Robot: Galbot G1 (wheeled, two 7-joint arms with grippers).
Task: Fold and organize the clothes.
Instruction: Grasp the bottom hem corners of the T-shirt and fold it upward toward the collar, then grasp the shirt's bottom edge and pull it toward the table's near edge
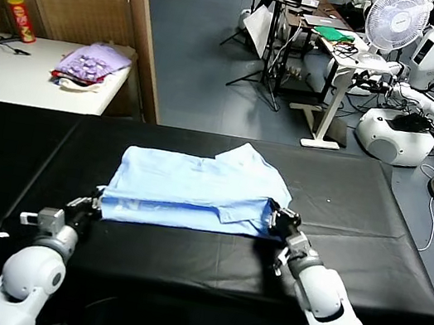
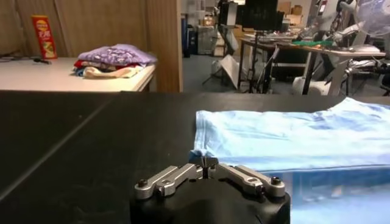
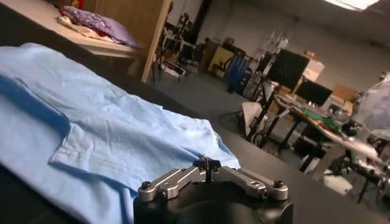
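Both grippers sit at the near edge of the folded T-shirt, one at each front corner.

The left gripper [image 1: 96, 202] and right gripper [image 1: 280, 220] touch the near corners of the pale blue T-shirt [image 1: 195, 191]; whether their jaws are apart or pinching cloth cannot be told. The shirt lies partly folded in the middle of the black table [image 1: 367, 265], one sleeve poking out at the far right. It looks thin, light and limp, likely to sag and slide, so corners and hems seem the best holds. Bare tabletop lies beyond and beside it; the near table edge is close behind the grippers.
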